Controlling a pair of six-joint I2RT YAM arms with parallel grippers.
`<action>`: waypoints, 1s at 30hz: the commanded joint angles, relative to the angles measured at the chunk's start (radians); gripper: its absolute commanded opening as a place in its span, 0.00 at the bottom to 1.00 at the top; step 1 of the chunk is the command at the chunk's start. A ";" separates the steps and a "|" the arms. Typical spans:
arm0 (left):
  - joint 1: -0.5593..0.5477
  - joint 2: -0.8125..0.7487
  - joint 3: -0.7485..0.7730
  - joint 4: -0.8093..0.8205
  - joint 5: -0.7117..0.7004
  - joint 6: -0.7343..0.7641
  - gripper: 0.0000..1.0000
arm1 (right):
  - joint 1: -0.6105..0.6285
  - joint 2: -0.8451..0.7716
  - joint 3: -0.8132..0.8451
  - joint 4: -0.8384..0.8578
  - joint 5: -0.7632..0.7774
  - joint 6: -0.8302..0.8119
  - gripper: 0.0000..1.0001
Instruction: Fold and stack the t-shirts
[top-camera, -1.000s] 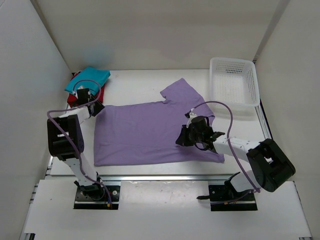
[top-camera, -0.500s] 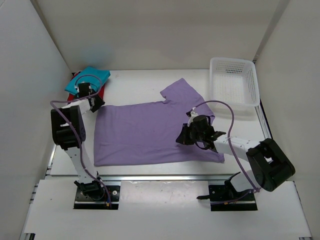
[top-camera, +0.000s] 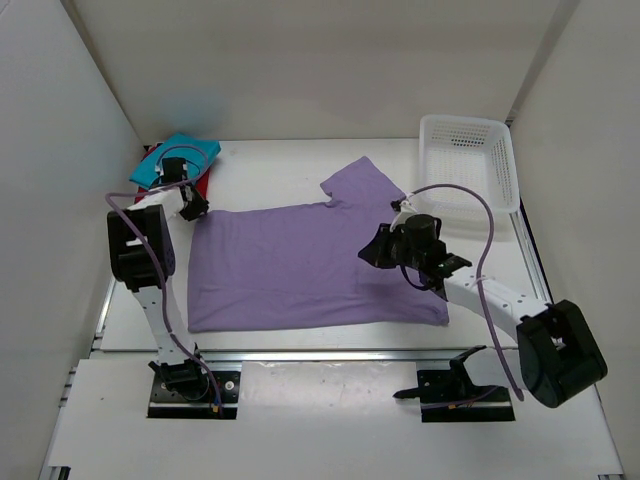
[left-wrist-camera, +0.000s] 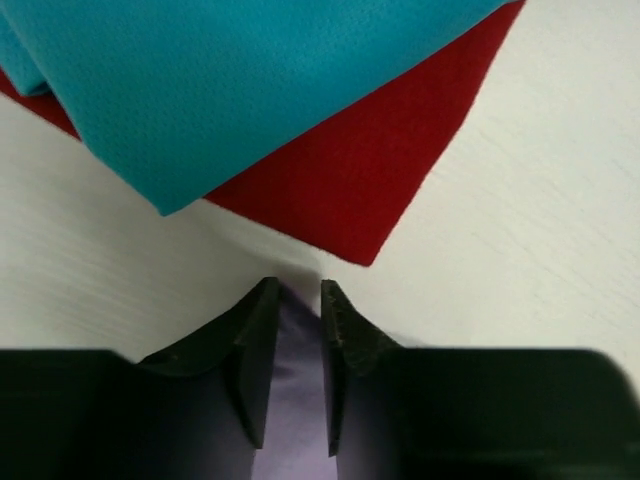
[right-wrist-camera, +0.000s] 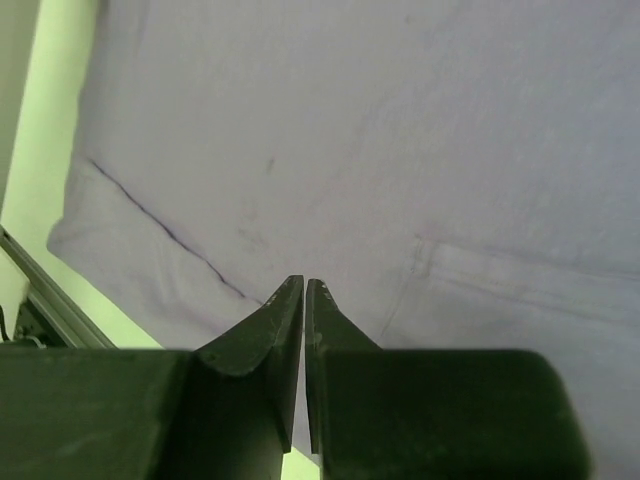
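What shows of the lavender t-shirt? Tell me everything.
The lavender t-shirt is plain soft cloth, lying flat and folded in half lengthwise on the white table, faintly wrinkled. One short sleeve juts toward the far side; stitched seams show in the right wrist view. Its far left corner sits between the narrowly parted jaws of the left gripper; whether it is pinched is unclear. The shut right gripper is at its right part.

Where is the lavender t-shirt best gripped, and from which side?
Probably at its far-left corner, approached from the left edge, low. The lavender t-shirt lies flat, so only edges can be pinched; that corner lies clear of the red t-shirt, and the left end effector straddles it.
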 joint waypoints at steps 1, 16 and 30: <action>-0.015 0.006 0.042 -0.103 -0.058 0.037 0.33 | -0.032 -0.049 0.031 0.037 0.011 0.002 0.05; -0.034 -0.146 -0.050 -0.045 -0.096 0.051 0.00 | -0.138 0.309 0.360 -0.029 0.118 -0.072 0.26; -0.087 -0.269 -0.100 -0.004 -0.126 0.076 0.00 | -0.236 1.046 1.283 -0.413 0.275 -0.232 0.34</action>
